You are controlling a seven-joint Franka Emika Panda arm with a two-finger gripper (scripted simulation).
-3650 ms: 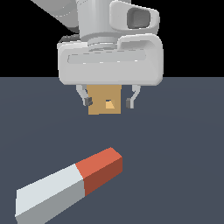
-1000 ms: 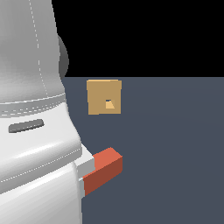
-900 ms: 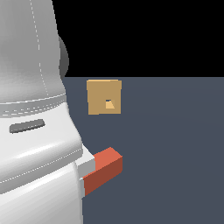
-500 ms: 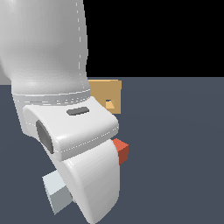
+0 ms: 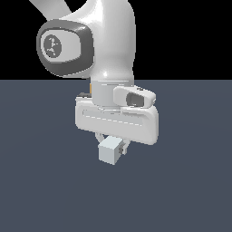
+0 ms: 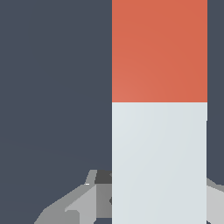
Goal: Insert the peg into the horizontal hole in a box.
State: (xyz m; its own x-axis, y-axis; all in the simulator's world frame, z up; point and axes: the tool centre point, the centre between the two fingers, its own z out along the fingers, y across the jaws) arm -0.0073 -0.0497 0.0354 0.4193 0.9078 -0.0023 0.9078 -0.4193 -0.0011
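Pale grey and end-on, the peg (image 5: 111, 151) shows as a small square block just below the white body of the arm (image 5: 111, 54), at about 6 o'clock from the wrist in the exterior view. The gripper (image 5: 112, 146) is clamped on the peg: one finger (image 5: 98, 136) shows at the block's 10 o'clock corner and another at its 2 o'clock side, both touching it. The peg hangs clear of the dark blue-grey floor (image 5: 190, 181), with open floor showing all round it.

Seen from the wrist camera, the same peg (image 6: 159, 131) fills much of the frame as a long square bar, its light grey-white part nearest the gripper and its red-orange part beyond, the two colours meeting along a sharp straight line. Grey finger (image 6: 74, 205) surfaces flank the pale part of the bar on both sides, pressed against it.

Only a small tan sliver of the box is visible, at the left edge of the arm just above the hand in the exterior view, and the hole is not visible in either view; in the exterior view the arm's wide white hand housing and the upper links cover the middle of the scene, against a black background above the floor's edge.
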